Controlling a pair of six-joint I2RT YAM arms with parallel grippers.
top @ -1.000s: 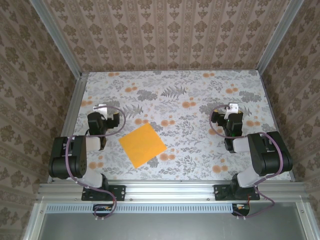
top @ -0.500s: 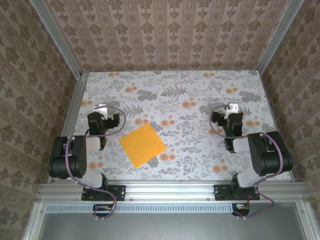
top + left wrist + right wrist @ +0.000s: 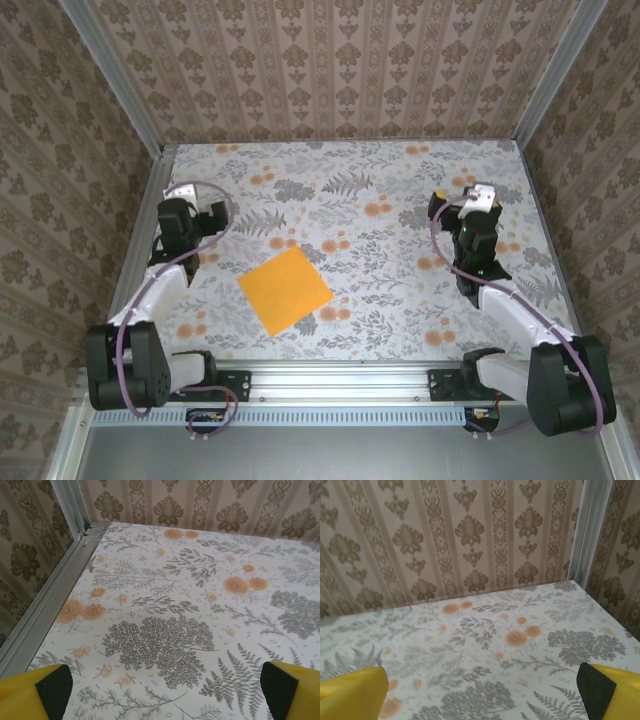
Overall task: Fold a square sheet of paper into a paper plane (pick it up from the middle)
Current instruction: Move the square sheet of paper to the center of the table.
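Top external view: the square sheet of paper (image 3: pixel 285 291) is seen flat on the floral table (image 3: pixel 400 290), corner-on, left of centre. It is found nearer the left gripper (image 3: pixel 164 690), toward the bases. Left gripper and right gripper (image 3: pixel 482 690) are held spread, empty.

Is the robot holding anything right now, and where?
Nothing. The left gripper and right gripper are open and empty; the square sheet of bright orange-yellow paper lies flat, untouched.
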